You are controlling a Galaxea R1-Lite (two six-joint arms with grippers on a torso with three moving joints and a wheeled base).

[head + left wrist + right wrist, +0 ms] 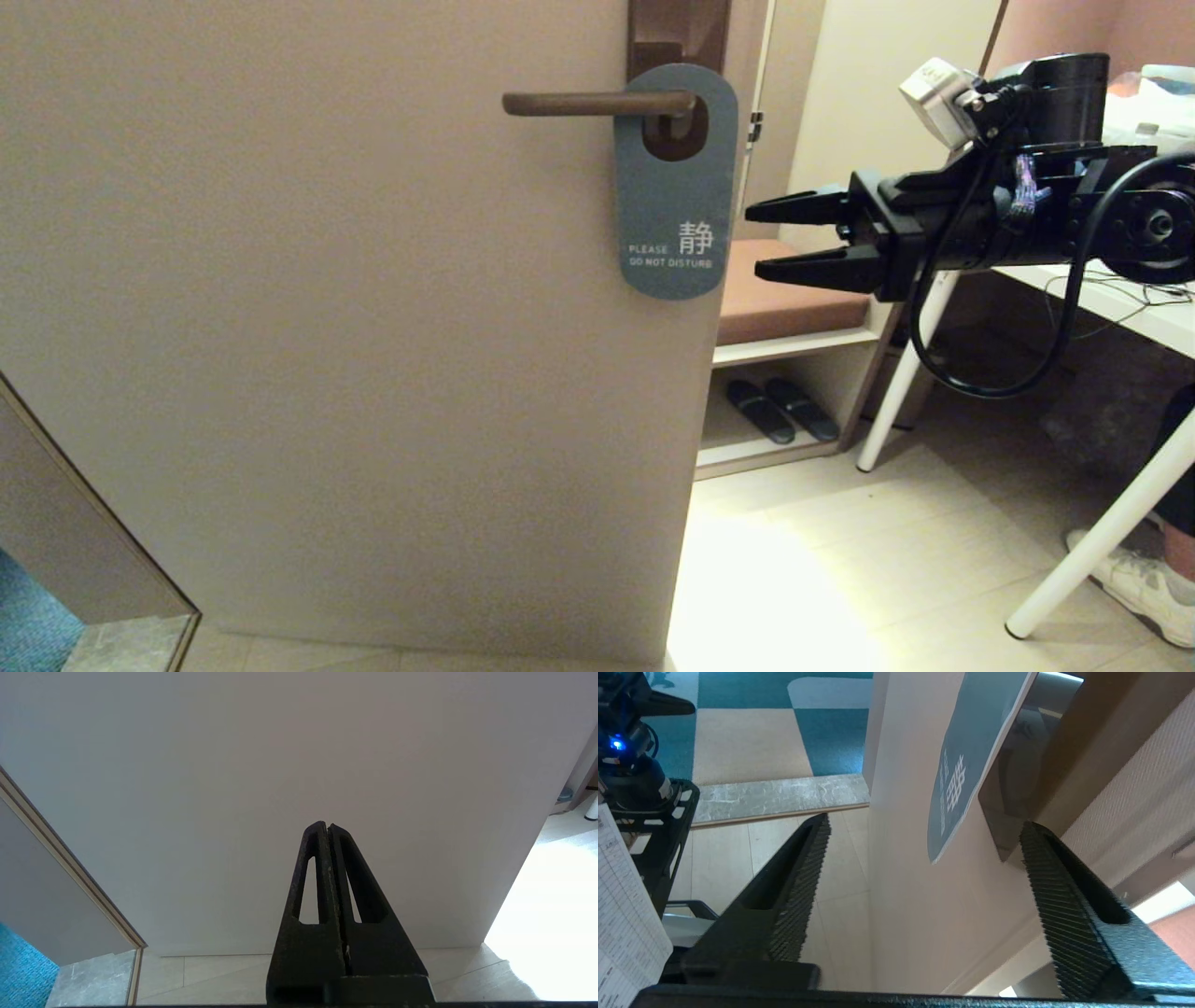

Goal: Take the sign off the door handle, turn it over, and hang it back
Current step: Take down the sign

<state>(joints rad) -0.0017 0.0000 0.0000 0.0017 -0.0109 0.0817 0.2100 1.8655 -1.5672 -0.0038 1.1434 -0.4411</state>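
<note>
The sign hangs by its round hole on the door handle, blue-grey "PLEASE DO NOT DISTURB" face outward. My right gripper stands open just right of the sign's lower half, past the door's edge, fingers pointing at it, nothing between them. In the right wrist view the sign lies ahead of the right gripper, apart from both fingers. The left gripper is shut and empty, low down and facing the bare door panel.
The beige door fills the left of the head view; its free edge runs down beside the sign. To the right are a bench with a brown cushion, slippers, white table legs and a person's shoe.
</note>
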